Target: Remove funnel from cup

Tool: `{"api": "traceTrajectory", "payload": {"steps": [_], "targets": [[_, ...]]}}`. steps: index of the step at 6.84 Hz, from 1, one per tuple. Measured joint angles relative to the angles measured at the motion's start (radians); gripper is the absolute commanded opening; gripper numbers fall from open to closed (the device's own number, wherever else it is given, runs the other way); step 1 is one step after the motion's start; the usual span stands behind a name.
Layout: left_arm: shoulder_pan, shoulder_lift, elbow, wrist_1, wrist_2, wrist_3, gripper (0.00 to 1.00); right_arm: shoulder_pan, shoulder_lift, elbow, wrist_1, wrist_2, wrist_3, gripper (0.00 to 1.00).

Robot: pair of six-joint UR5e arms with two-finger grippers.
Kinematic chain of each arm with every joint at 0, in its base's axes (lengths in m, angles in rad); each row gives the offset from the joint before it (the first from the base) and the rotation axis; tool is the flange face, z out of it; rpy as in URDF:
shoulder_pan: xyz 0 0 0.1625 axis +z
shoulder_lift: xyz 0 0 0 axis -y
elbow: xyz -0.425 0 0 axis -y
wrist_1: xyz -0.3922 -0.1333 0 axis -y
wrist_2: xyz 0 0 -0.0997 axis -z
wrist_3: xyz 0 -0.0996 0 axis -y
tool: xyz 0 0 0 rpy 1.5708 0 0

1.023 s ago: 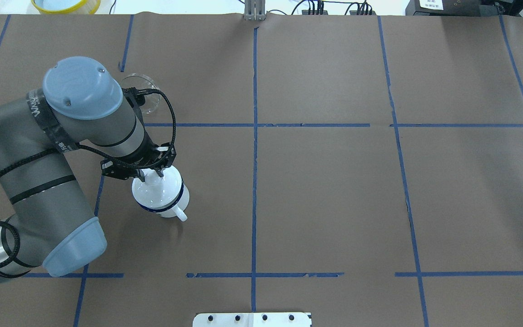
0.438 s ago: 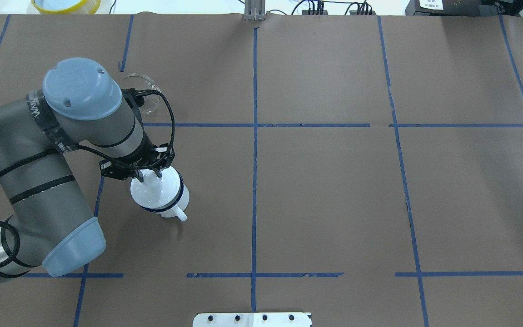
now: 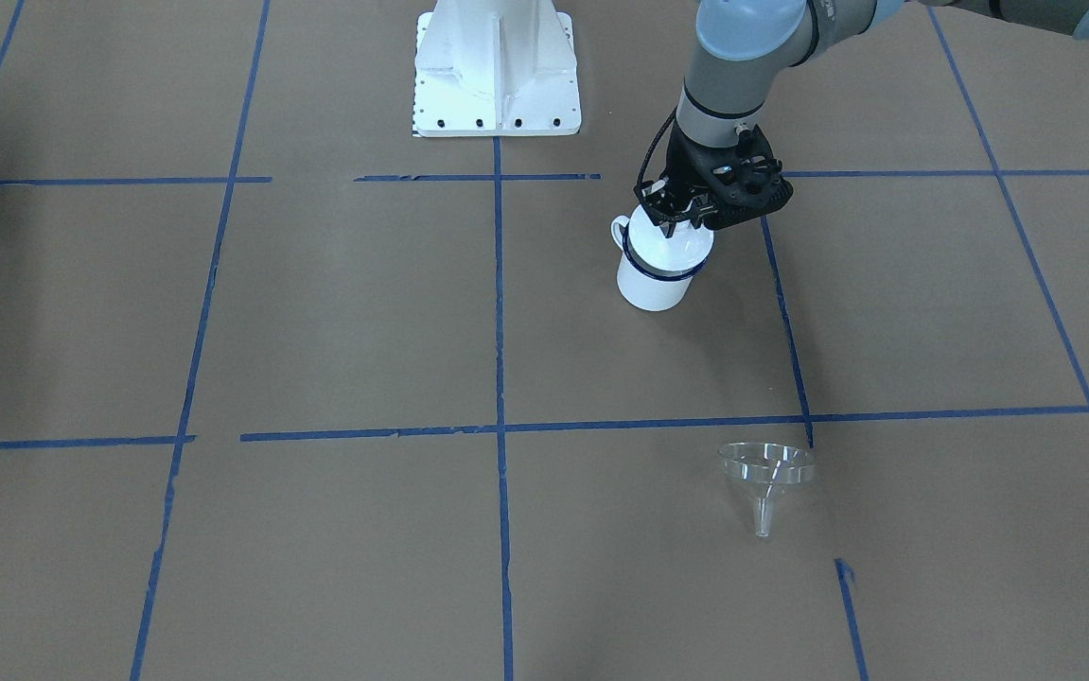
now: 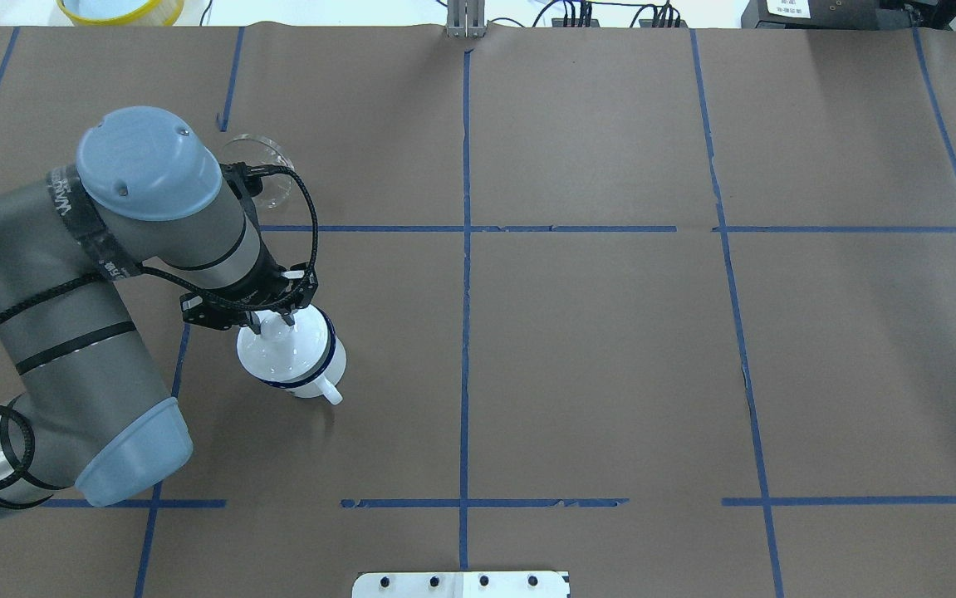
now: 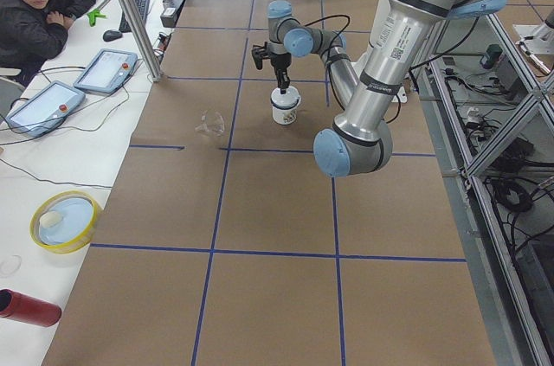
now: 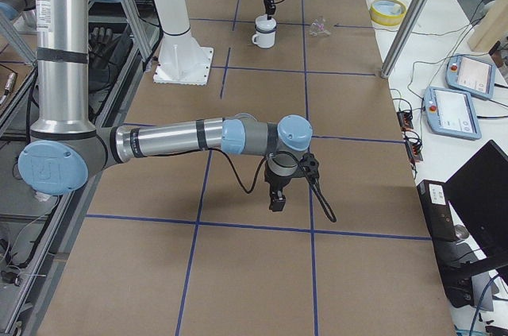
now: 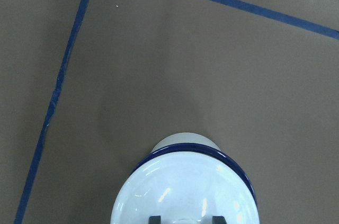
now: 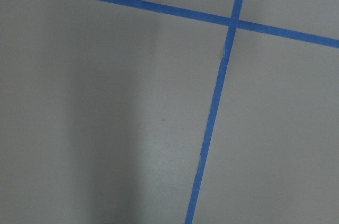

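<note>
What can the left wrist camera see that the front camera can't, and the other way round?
Only the left wrist camera looks straight down, close up, past the left claw and its two fingertips onto the shiny white lid. Only the front camera shows the clear funnel lying on the table apart from the cup, the cup's handle and the robot's white base. Both show the lid, a dark blue rim and blue tape lines.

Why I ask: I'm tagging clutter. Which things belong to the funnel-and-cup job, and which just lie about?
Job: funnel, lying apart on the table; cup; left end effector, on the cup's white lid.
Lying about: yellow-rimmed dish; red cylinder; two tablets.
</note>
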Motion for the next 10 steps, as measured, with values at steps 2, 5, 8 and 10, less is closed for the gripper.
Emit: {"api": "traceTrajectory", "payload": {"steps": [2, 5, 8, 10], "targets": [[0.004, -0.002, -0.001, -0.003, 0.0, -0.003, 1.0, 0.0, 0.0, 0.0, 0.0, 0.0, 0.0, 1.0], [-0.009, -0.002, -0.022, -0.002, 0.002, -0.002, 1.0, 0.0, 0.0, 0.0, 0.0, 0.0, 0.0, 1.0], [-0.174, 0.02, -0.045, -0.009, 0.0, 0.291, 1.0, 0.0, 0.0, -0.001, 0.0, 0.0, 0.0, 1.0], [-0.345, 0.055, 0.041, -0.087, -0.024, 0.516, 1.0, 0.0, 0.0, 0.0, 0.0, 0.0, 0.0, 1.0]]}}
